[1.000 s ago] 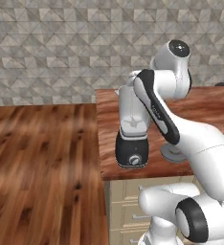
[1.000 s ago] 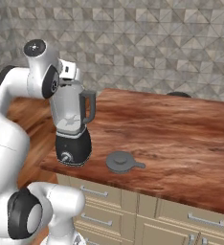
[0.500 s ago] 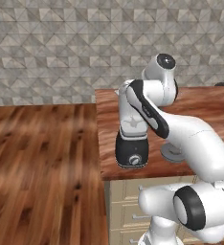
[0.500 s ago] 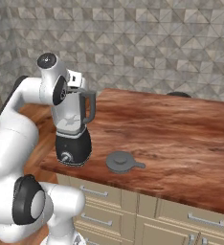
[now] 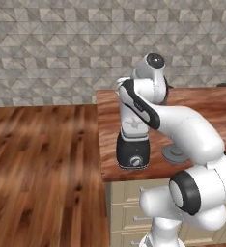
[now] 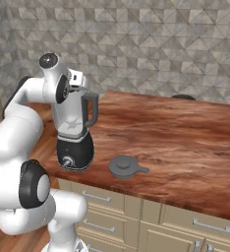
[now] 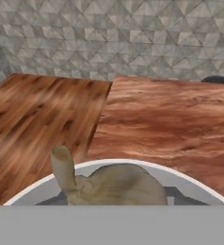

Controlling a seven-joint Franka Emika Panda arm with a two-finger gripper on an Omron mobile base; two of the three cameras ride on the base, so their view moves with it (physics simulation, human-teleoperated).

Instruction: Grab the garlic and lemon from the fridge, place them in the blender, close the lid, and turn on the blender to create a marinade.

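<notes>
Blender (image 6: 76,129): stood at the near left corner of the wooden surface (image 6: 186,133), clear jar on its black base, knob facing outward; the open top was what let things be dropped in from above.
Tool (image 6: 76,81): hung right over the jar's mouth; in the hand view a pale tan lumpy bulb with a stubby stem, the garlic (image 7: 115,186), sat close under the camera inside the jar's white rim; whether the jaws were gripping it or had let go I could not tell, since the fingertips were hidden.
Lid (image 6: 125,166): lay flat on the surface just right of the blender, apart from it; presumably parked there so the jar stayed open for loading.
Lemon: I saw none on the surface.
Step in hand: by my reckoning, delivering the garlic into the jar; lid and knob not yet dealt with.
Risk: pulling away carelessly could nudge the jar's rim.
</notes>
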